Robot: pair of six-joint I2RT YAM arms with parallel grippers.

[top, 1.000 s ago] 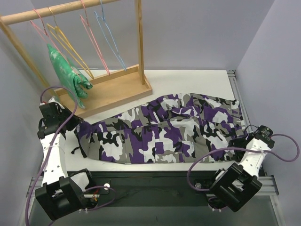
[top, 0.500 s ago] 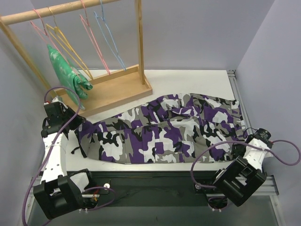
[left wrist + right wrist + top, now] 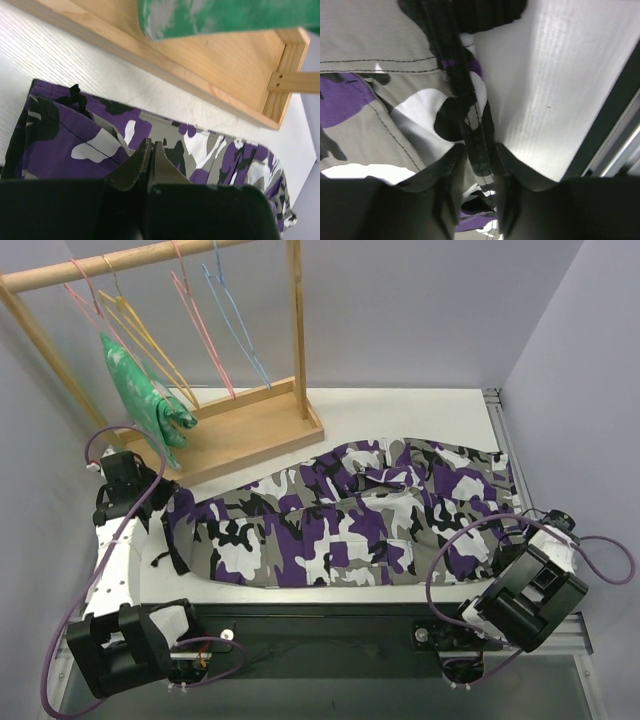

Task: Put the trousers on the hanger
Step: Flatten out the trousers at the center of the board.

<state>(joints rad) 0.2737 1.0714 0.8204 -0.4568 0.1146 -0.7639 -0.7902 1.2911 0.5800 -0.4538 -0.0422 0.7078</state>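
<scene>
Camouflage cloth in purple, black, white and grey: the trousers (image 3: 340,520) lie flat and lengthwise across the white table (image 3: 400,405), one end at each arm. The hanger (image 3: 150,340), yellow wire, hangs on the rail of the wooden rack (image 3: 250,430) at the far left. It sits among pink hangers (image 3: 200,335) and beside a green garment (image 3: 140,390), well apart from the trousers.

Left claw (image 3: 151,145): fingers pressed together with no gap showing, tips down on the cloth at the left end of the trousers. Whether a fold is pinched between them cannot be told from the wrist view.

Right claw (image 3: 480,150): one finger stands on each side of a raised seam fold at the right end of the trousers, near the table edge. The fold lies in the gap but the fingers have not yet closed on it, so this is not yet a grip on the cloth.

Step in hand, as judged: securing both ends of the trousers before lifting. Nothing has reached the hanger yet; the task is at an early stage.

Next move calls for:
1. Close the right claw on the fold and confirm that each claw holds cloth firmly.
2. Raise both ends together, keeping the cloth taut enough not to drag.
3. Carry the garment toward the rack and fold it over the hanger's lower bar, clear of the neighbouring hangers.
</scene>
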